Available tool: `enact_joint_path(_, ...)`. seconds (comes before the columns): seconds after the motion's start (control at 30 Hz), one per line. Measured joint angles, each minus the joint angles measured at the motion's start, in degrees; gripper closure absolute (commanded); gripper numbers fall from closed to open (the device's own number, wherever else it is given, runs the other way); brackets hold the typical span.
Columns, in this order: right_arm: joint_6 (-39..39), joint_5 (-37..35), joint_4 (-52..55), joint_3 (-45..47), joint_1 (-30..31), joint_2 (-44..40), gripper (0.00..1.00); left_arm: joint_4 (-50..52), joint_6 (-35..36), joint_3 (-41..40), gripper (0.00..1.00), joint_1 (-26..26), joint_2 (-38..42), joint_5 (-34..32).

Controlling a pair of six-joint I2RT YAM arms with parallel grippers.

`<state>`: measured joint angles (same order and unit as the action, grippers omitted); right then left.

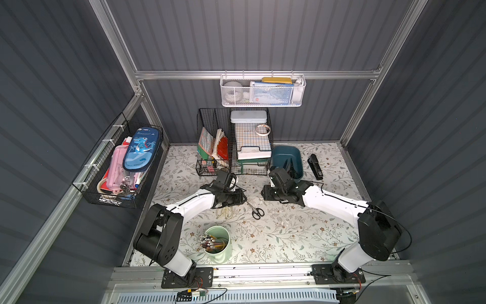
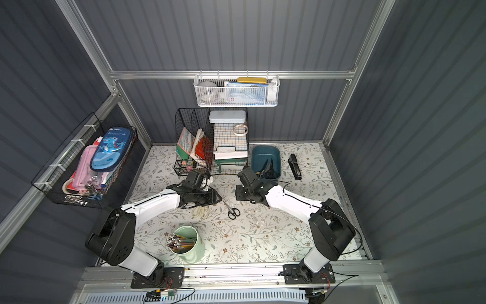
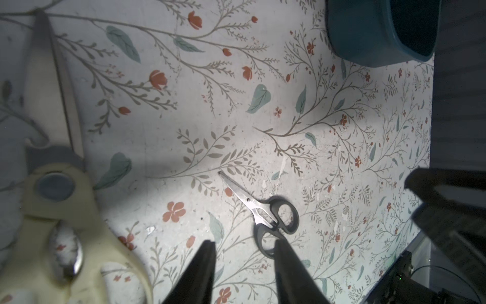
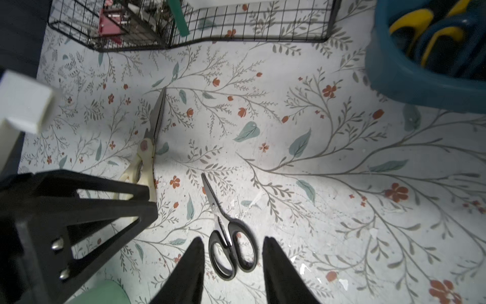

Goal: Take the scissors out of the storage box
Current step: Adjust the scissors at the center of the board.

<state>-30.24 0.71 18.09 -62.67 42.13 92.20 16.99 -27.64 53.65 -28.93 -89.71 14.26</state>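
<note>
I have 2 tools, and both are open with nothing in them. My left tool (image 3: 243,240) hangs over the desk (image 1: 289,231) with its 2 black fingers apart. My right tool (image 4: 232,238) hangs over the desk too, and its fingers are apart as well.

The small black scissors (image 1: 256,209) lie flat on the desk between my 2 tools, out of the storage box (image 1: 285,155). Their blades are shut. In the right wrist view their handles (image 4: 231,252) show between my right tool's fingers with a gap on each side, so nothing squeezes them. In the left wrist view 1 finger (image 3: 289,263) hides a bit of 1 handle loop. I cannot tell if it touches.

The big cream scissors (image 1: 226,212) are out on the desk too. In both top views only their handles show, and the blades are hidden under my left arm.

The storage box sits at the back of the desk, between the black wire rack (image 1: 234,142) and the black stapler (image 1: 315,167). More scissors lie inside it. I see yellow handles (image 4: 410,21), dark blue handles (image 4: 447,29) and dark blades (image 2: 268,168). I cannot count them.

A green cup (image 1: 218,244) full of pencils stands near the front of the desk.
</note>
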Motion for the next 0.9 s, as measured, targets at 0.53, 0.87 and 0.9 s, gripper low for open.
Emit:
enact_joint_path(0.53,8.7,-6.4,14.0,-11.0,9.7,15.9,0.64,13.5,4.7,14.4,0.24,10.0,3.9,-11.2)
enact_joint_path(0.87,9.0,-8.8,16.8,-11.5,9.9,18.6,0.68,14.8,5.7,14.3,0.25,11.7,5.8,-11.0)
enact_joint_path(0.9,9.2,-8.9,16.8,-11.5,9.9,18.8,0.69,14.8,5.7,14.2,0.25,11.7,5.8,-10.9)
